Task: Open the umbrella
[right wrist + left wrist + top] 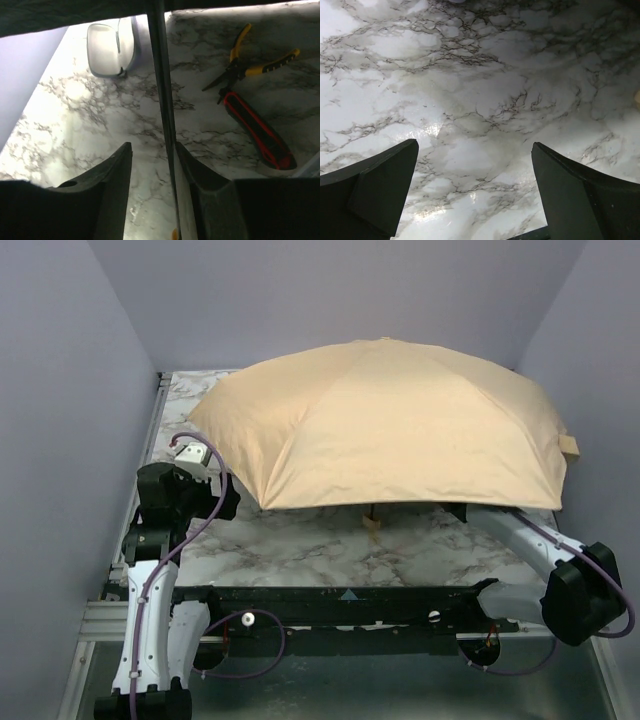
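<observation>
The umbrella stands open, and its peach-tan canopy covers the back of the marble table. Its tan handle tip shows under the front edge. My right arm reaches under the canopy, so its gripper is hidden in the top view. In the right wrist view the thin black shaft runs between my right gripper's parted jaws. It lies against the right finger, with a gap to the left finger. My left gripper is open and empty over bare marble.
Under the canopy lie a white oval case, yellow-handled pliers and a red-and-black handled tool. Lilac walls close in the left, back and right. A black rail runs along the near edge.
</observation>
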Robot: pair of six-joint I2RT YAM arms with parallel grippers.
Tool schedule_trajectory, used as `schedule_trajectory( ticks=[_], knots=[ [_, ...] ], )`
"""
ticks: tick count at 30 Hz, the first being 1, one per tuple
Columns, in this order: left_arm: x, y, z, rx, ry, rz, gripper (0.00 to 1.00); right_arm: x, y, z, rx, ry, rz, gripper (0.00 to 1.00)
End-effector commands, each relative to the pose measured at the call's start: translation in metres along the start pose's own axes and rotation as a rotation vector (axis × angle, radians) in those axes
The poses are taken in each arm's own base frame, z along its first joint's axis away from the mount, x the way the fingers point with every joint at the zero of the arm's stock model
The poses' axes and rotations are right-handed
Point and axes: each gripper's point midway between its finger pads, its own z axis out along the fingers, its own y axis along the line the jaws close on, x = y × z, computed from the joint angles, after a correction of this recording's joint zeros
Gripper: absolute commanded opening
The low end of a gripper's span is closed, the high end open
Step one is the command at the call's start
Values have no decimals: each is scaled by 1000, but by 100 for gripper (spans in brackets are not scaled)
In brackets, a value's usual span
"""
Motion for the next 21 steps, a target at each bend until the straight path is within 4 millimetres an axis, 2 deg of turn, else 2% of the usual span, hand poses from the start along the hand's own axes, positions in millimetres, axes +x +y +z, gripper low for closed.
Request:
schedule_trajectory(
  ticks=[1, 4, 7, 11, 16, 21],
  knots=[
    [5, -9, -12, 76, 40, 154, 99, 0, 5, -12, -48, -9, -85, 43],
    [15, -4, -12, 78, 84, 227, 99, 4, 3, -20, -58, 4, -138, 57],
    [25, 1, -12, 66, 94, 305, 99, 12, 0, -31, -57, 32, -195, 77],
    [36, -1, -16, 88, 87, 378, 99, 27, -7, -52, -60, 82, -302, 88],
    [49, -4, -20, 111, 83, 441, 99, 53, -21, -84, -77, 147, -485, 94],
    [53, 14, -20, 7, 74, 481, 99, 73, -39, -116, -81, 180, -687, 96]
  ],
)
